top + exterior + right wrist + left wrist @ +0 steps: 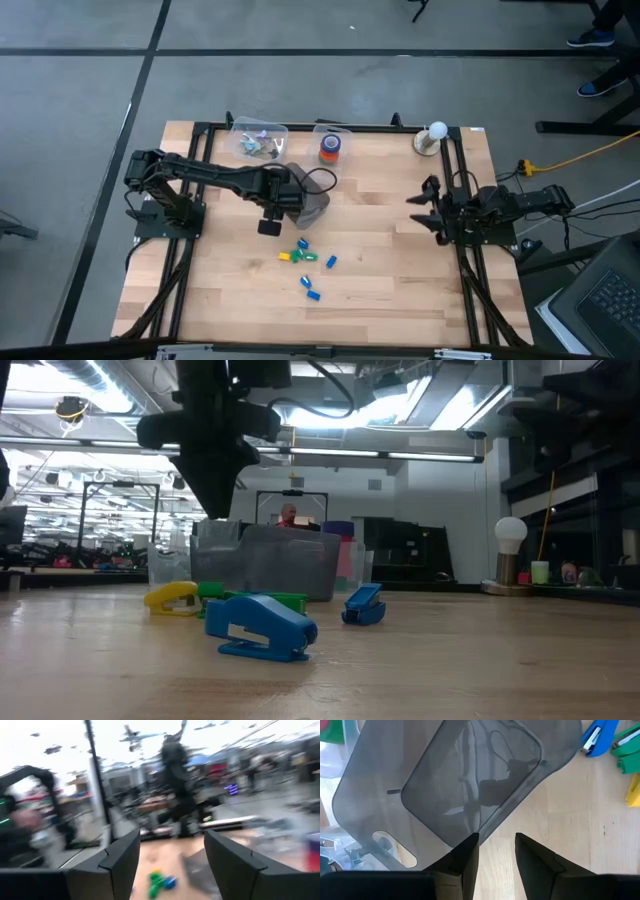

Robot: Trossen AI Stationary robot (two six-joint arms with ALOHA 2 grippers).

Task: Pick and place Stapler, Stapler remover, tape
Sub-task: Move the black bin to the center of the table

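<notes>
Currently the left gripper (272, 222) hangs over the table (400, 290) centre beside a grey translucent bin (312, 202), fingers slightly apart and empty. Tape rolls (331, 148) sit stacked in a clear container at 12 o'clock — small staplers (304, 256) lie scattered toward 6 o'clock. Right gripper (428, 210) is moving at 3 o'clock — fingers spread, empty.

The high view looks straight down on the whole table (400, 290), while the low view sits at table-top level, looking across it into the room. The left wrist view hangs close above the smoky bin (465, 775), which the high and low views share; the right wrist view faces across the table.
</notes>
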